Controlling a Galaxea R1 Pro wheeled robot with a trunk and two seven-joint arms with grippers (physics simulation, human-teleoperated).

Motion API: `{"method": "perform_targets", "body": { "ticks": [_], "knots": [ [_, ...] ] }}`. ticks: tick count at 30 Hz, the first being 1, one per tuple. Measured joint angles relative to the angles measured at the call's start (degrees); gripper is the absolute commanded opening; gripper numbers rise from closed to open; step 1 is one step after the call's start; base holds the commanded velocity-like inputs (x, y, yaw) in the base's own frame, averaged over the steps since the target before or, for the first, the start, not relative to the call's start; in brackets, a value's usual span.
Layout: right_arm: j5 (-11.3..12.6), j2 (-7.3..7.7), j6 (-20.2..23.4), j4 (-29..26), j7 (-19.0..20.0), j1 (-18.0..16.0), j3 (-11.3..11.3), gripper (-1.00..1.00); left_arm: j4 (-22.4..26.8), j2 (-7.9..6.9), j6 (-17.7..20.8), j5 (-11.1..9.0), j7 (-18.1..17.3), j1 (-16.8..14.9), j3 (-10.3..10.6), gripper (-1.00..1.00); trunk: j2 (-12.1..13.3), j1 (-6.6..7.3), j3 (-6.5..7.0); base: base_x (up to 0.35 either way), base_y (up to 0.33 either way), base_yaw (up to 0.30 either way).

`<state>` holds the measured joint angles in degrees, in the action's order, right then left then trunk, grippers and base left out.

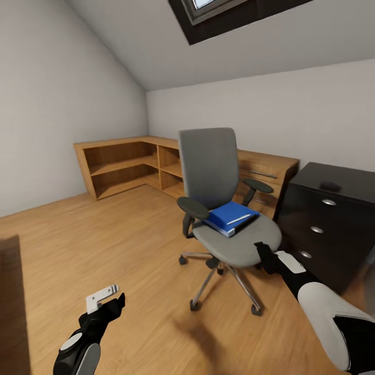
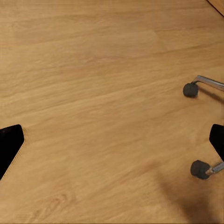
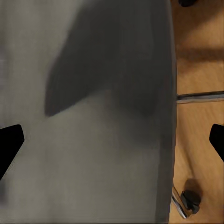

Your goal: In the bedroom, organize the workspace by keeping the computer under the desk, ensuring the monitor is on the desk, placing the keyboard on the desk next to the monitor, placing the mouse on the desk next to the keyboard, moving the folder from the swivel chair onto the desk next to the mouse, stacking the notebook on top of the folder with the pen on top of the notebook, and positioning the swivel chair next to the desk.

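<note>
Folder (image 1: 229,215) sits on swivel chair (image 1: 237,240) seat, pen (image 1: 239,219) on top, long axis running 1–7 o'clock. Right gripper (image 1: 262,253) at seat's front edge, jaws wide, empty; folder lies at its 11 o'clock, nearer than left gripper (image 1: 115,300), also wide.

A low wooden shelving unit (image 1: 130,164) ran along the two far walls and turned the corner, its open compartments bare; further along the back wall it continued as a closed cabinet (image 1: 268,174) with a long metal handle; above, a skylight (image 1: 208,8) sat in a dark recess of the sloped ceiling (image 1: 156,47); the grey walls (image 1: 47,104) were plain; at the near left edge of the head view stood a slab of dark brown wood (image 1: 13,307), too cropped to identify.
</note>
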<state>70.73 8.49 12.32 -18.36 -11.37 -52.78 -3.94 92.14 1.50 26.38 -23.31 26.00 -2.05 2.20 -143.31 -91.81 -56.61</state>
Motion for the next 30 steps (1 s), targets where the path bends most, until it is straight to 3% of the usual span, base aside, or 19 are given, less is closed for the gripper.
{"method": "perform_targets", "body": {
  "ticks": [11,30],
  "knots": [
    [-0.6,0.09,0.0,0.5,0.8,0.0,-0.1,1.0,0.1,-0.08,-0.1,0.0,0.0,0.0,0.0,1.0,0.0,0.02,0.4,0.28,0.0,0.228],
    [-0.3,-0.04,0.1,1.1,2.1,0.1,0.5,1.0,0.0,-0.16,-0.1,0.0,0.0,0.0,0.0,1.0,0.0,0.01,0.41,0.322,0.0,0.013]
  ]
}}
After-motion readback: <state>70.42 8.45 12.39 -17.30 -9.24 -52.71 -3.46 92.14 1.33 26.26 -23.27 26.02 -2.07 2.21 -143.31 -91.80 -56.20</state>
